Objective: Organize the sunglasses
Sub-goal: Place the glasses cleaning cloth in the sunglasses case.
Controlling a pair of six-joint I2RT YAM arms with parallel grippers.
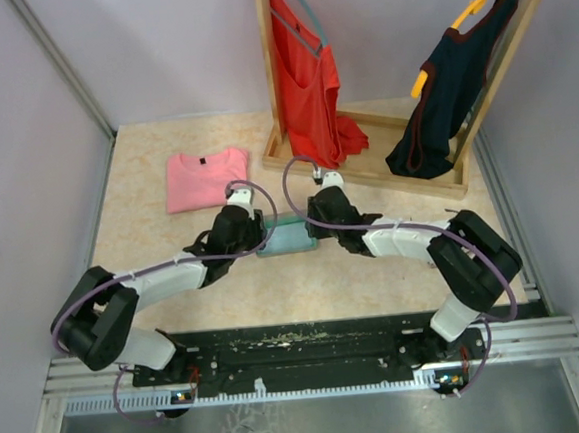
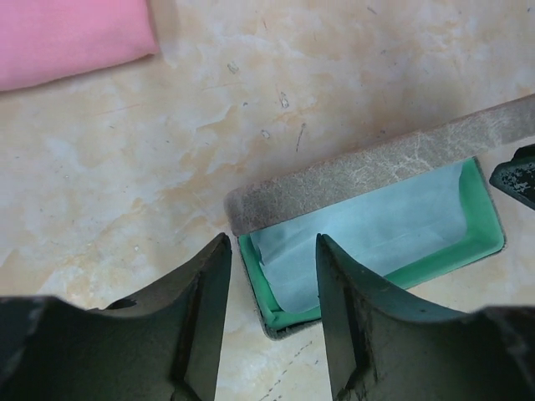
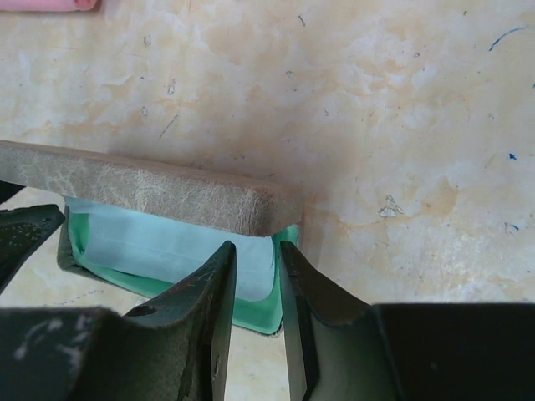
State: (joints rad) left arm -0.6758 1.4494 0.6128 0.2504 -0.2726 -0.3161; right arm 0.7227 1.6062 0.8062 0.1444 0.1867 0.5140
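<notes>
The grey textured case lies open between my two grippers, its lid standing over a green-lined tray. A light blue cloth covers the inside of the tray. The sunglasses are hidden from every view. My left gripper is open over the case's left end, its fingers either side of that corner and holding nothing. At the case's right end my right gripper stands a little open, with the green end wall showing in the narrow gap. The lid and the cloth lie just beyond its fingertips.
A folded pink shirt lies on the table behind the left arm. A wooden clothes rack stands at the back right, with a red top and a dark top on hangers.
</notes>
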